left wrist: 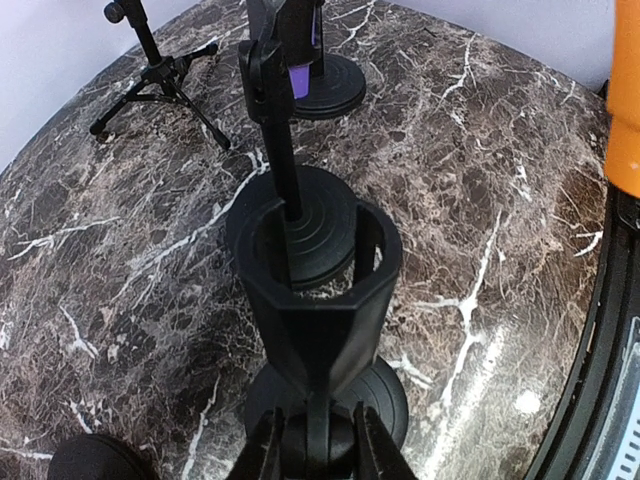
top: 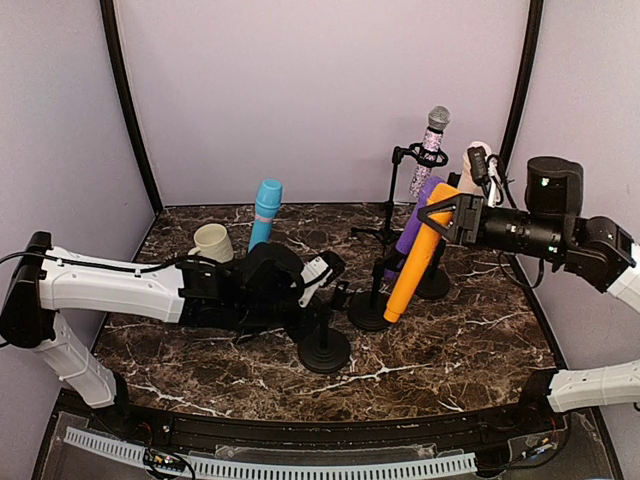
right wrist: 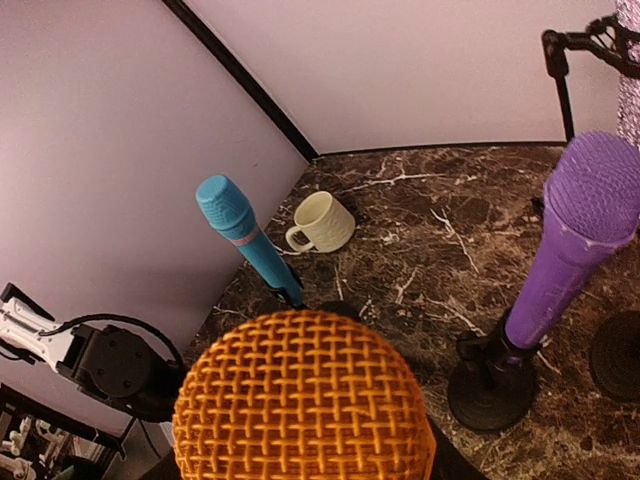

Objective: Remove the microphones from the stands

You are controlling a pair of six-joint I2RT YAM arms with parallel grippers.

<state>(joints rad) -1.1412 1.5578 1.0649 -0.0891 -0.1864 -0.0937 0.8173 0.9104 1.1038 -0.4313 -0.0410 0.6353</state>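
Observation:
My right gripper (top: pixel 447 215) is shut on the orange microphone (top: pixel 415 268) just below its head and holds it tilted above the table, its lower end over a black round stand base (top: pixel 368 311). The mesh head fills the bottom of the right wrist view (right wrist: pixel 305 400) and hides the fingers. My left gripper (top: pixel 325 285) is shut on the stem of a black stand (top: pixel 325 350). In the left wrist view the stand's empty clip (left wrist: pixel 320 262) stands just above my gripper (left wrist: pixel 318 445). The orange microphone shows at that view's right edge (left wrist: pixel 625 100), apart from the clip.
A purple microphone (top: pixel 416 222) stands in a stand behind the orange one. A glitter microphone (top: pixel 432 148) is on a tripod stand at the back. A blue microphone (top: pixel 265 212) and a cream mug (top: pixel 212 242) stand at the back left.

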